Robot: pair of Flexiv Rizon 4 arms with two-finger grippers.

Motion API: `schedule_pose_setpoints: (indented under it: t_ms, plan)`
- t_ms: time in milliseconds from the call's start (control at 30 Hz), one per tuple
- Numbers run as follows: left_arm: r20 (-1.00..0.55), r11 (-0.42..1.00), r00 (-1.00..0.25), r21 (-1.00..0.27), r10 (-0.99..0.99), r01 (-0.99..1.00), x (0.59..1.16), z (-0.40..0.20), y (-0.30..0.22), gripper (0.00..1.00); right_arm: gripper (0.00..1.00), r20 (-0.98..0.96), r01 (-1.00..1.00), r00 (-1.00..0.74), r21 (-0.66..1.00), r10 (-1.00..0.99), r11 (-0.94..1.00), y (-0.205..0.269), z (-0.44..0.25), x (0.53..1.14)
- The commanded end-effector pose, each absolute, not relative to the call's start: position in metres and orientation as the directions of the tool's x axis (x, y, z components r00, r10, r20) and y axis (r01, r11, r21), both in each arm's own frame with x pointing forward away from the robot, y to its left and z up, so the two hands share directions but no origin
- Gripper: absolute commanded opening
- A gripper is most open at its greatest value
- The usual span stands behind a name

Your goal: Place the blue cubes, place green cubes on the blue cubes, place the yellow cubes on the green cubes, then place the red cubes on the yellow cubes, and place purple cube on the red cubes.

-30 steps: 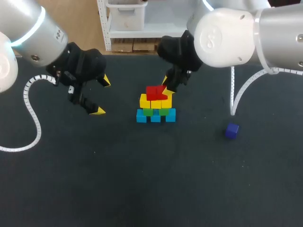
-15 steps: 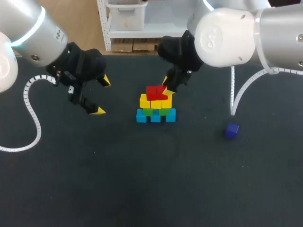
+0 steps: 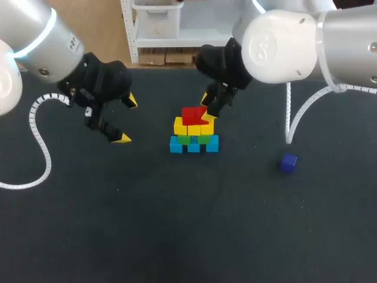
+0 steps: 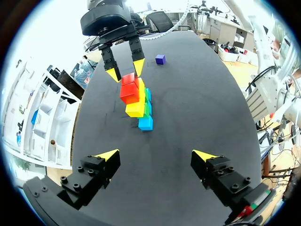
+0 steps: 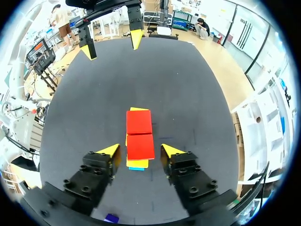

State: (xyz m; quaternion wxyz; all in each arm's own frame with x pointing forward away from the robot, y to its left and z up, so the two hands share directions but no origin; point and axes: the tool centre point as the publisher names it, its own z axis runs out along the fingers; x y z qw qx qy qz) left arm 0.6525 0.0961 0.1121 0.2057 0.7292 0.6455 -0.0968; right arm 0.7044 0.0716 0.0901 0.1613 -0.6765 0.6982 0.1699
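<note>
A: Purple cube: where is it from the working gripper?

B: The purple cube (image 3: 288,163) sits alone on the table (image 3: 177,236), well apart from the stack. From the right gripper (image 5: 139,149) it lies back on the right arm's own side, toward the robot. In that wrist view only a corner shows, behind the finger bases. Small, dark blue-violet, flat on one face. No long axis to mind, so any pair of opposite faces should serve.

A: Gripper state?

B: Right gripper parted, nothing held. Its tips hover just over the nearer of the two red cubes (image 3: 191,115), one tip on each side, with a thin gap on both sides as far as I can judge.

A: The stack?

B: Red cubes on top, in a line running straight ahead of the right gripper. Beneath them are yellow cubes (image 3: 179,126), then green cubes (image 3: 184,140), then blue cubes (image 3: 175,145) on the table. No lean visible.

A: The other arm?

B: Left gripper (image 4: 155,155) spread wide and empty, well apart from the stack. The stack is ahead of it, the purple cube beyond that.

A: Verdict?

B: Right arm is nearer. Purple looks like the last piece. The move calls for lifting clear first, since a tip could nudge the red cubes.
</note>
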Motion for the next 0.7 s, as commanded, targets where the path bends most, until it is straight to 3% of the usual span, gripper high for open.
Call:
schedule_pose_setpoints:
  t_ms: [33,700]
  plan:
    - [-0.41,-0.085,0.152,0.176,0.899,0.981,0.653,0.112,0.097,1.0,1.0,-0.461,-0.999,-0.038,0.012,-0.887,0.037,0.066,0.098,0.705]
    - [-0.41,-0.085,0.152,0.176,0.899,0.981,0.653,0.112,0.097,1.0,1.0,-0.398,-0.951,-0.267,-0.042,-0.878,0.308,-0.047,0.103,0.651]
